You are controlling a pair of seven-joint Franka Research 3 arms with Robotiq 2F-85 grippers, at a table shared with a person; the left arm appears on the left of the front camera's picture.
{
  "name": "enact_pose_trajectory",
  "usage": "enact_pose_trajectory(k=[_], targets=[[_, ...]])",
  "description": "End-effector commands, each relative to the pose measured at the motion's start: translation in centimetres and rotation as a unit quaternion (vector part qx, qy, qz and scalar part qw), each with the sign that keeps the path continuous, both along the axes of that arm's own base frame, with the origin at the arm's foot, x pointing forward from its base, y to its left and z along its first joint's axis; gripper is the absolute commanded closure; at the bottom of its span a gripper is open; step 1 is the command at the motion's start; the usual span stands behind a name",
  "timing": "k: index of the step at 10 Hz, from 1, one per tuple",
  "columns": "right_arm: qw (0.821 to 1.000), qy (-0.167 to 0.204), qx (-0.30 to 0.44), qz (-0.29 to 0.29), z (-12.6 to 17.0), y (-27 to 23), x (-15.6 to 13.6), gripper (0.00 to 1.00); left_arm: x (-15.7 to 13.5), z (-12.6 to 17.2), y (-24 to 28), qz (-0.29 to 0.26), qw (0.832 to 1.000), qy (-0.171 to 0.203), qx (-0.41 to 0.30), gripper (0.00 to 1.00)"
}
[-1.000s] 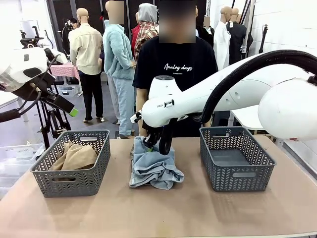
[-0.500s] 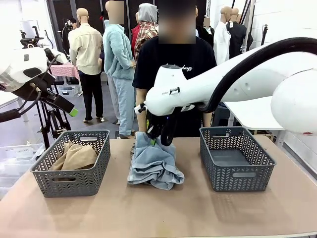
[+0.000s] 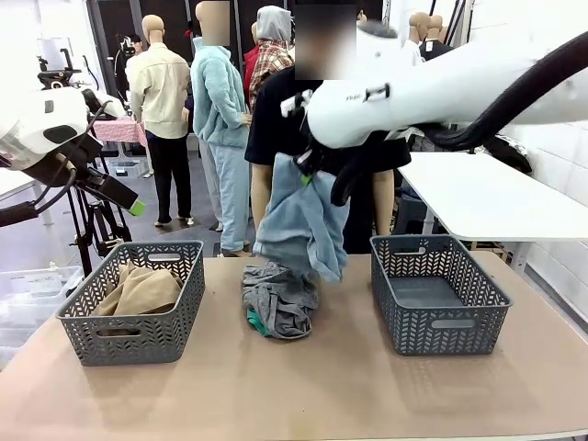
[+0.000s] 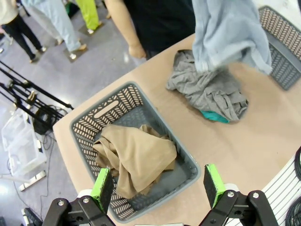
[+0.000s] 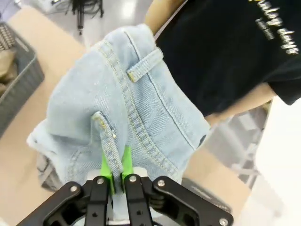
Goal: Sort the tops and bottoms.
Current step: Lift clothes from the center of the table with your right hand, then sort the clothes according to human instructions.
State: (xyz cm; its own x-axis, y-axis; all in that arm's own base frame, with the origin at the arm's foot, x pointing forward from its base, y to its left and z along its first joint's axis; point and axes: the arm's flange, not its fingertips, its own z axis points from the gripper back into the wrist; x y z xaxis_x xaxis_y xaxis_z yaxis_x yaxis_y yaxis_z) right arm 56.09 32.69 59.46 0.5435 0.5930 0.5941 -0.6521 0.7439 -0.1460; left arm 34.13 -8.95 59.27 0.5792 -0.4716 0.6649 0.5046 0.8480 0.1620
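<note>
Raised denim bottoms (image 3: pixel 299 220) now hang over the uncovered grey top (image 3: pixel 276 294).

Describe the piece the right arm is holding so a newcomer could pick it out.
Above the middle of the table, between the left basket and right basket, the right gripper is shut on the bottoms, hanging in the air. It is pale blue denim with thick stitched seams, unlike the grey top crumpled below.
</note>
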Motion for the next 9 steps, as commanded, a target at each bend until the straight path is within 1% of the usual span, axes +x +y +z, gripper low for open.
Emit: enact_pose_trajectory(k=[1,2,3,9], targets=[[0.999,-0.047,0.009,-0.007,1.1,-0.9,-2.5,1.0,0.0,0.0,0.0,-0.002,1.0,0.001,-0.002,0.0],[0.999,-0.041,0.012,-0.005,1.4,-1.4,-2.5,1.0,0.0,0.0,0.0,-0.002,1.0,0.001,-0.002,0.0],[1.0,-0.025,0.007,0.0,2.0,-0.4,-1.2,1.0,0.0,0.0,0.0,-0.002,1.0,0.001,-0.002,0.0],[1.0,-0.025,0.007,0.0,2.0,-0.4,-1.2,1.0,0.0,0.0,0.0,-0.002,1.0,0.001,-0.002,0.0]])
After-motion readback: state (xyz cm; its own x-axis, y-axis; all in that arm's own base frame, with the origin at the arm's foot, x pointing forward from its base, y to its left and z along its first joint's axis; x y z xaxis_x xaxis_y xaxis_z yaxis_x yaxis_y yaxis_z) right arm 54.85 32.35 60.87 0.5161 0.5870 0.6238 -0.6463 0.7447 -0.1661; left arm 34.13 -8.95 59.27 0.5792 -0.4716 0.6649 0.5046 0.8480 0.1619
